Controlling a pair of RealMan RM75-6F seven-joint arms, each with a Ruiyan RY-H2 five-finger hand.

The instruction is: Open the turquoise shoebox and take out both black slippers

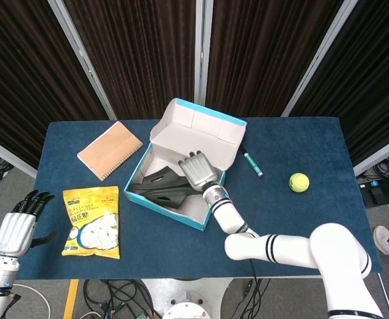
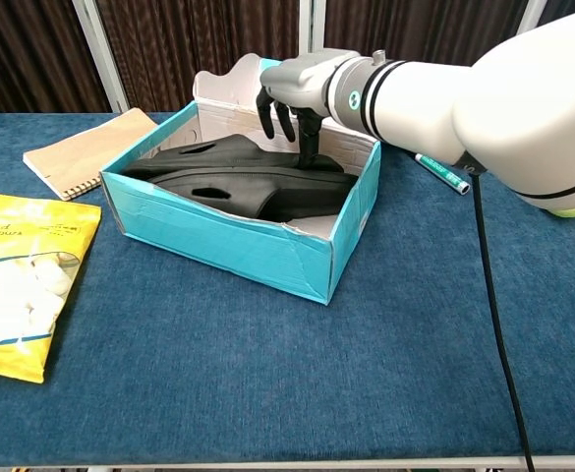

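Note:
The turquoise shoebox (image 1: 205, 201) (image 2: 218, 236) stands mid-table with its lid tipped back and open. Two black slippers (image 1: 157, 189) (image 2: 248, 179) lie side by side inside it. My right hand (image 1: 195, 170) (image 2: 294, 96) hangs over the box's far right end, fingers apart and pointing down. One fingertip (image 2: 310, 155) reaches the heel end of the far slipper; nothing is held. My left hand (image 1: 18, 227) is off the table at the lower left, fingers spread and empty, seen only in the head view.
A brown spiral notebook (image 1: 110, 149) (image 2: 83, 149) lies left of the box. A yellow snack bag (image 1: 92, 221) (image 2: 17, 275) sits at the front left. A green marker (image 1: 252, 163) (image 2: 440, 174) and a tennis ball (image 1: 298, 181) lie to the right.

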